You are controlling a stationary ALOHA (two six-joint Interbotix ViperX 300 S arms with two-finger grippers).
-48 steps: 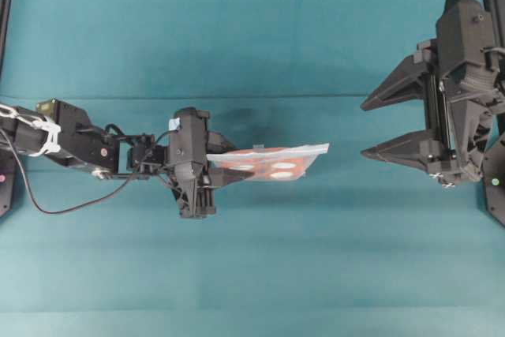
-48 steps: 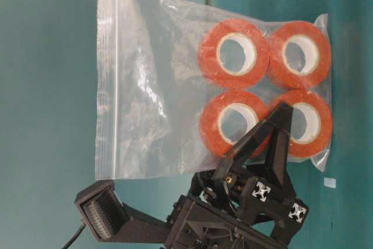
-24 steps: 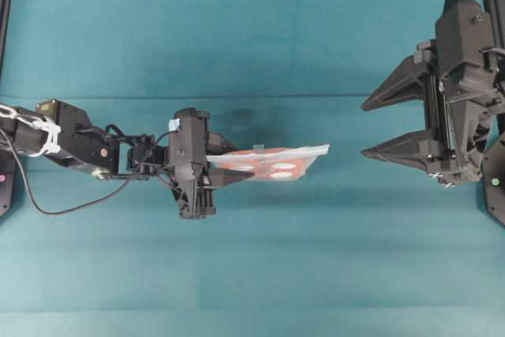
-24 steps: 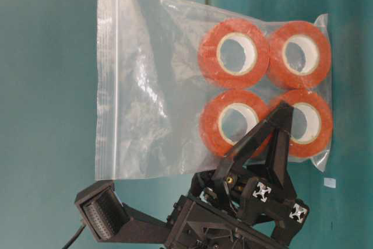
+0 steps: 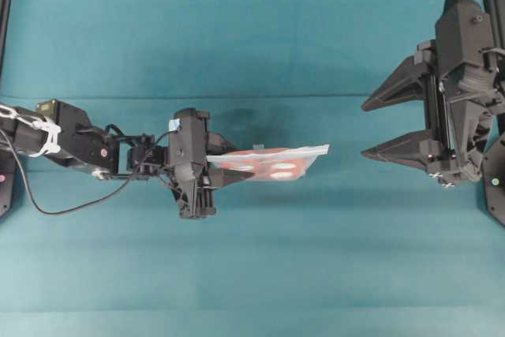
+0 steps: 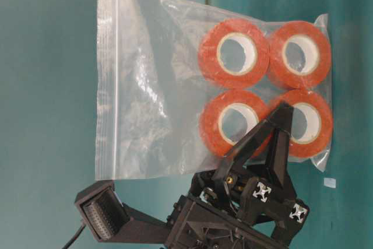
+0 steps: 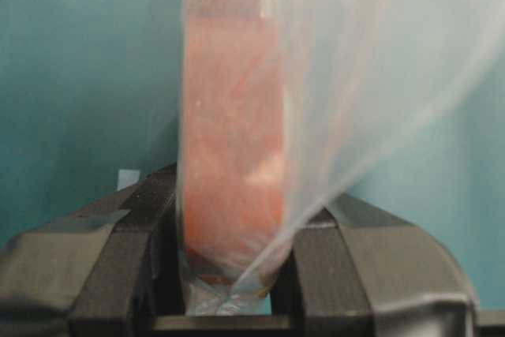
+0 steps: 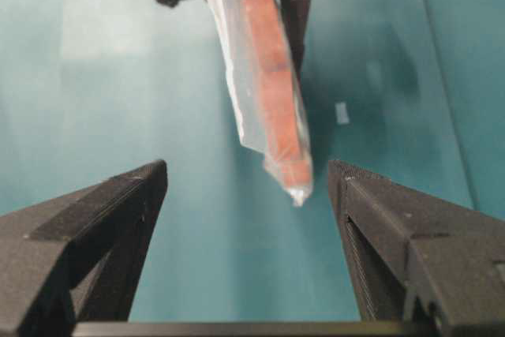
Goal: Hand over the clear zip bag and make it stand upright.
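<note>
The left hand [image 5: 230, 170] is clamped on the clear zip bag [image 5: 272, 162], gripping it at the end that holds the orange-red tape rolls [image 6: 234, 52], and carries it above the teal desk [image 5: 252, 266] just left of centre in the overhead view; the bag sticks out toward three o'clock, its zip strip [image 6: 106, 83] along the upper edge; the right hand [image 5: 368, 129] hangs at three o'clock, well apart from the bag, jaws spread wide and holding nothing; a small white scrap [image 6: 330, 182] lies on the desk.
</note>
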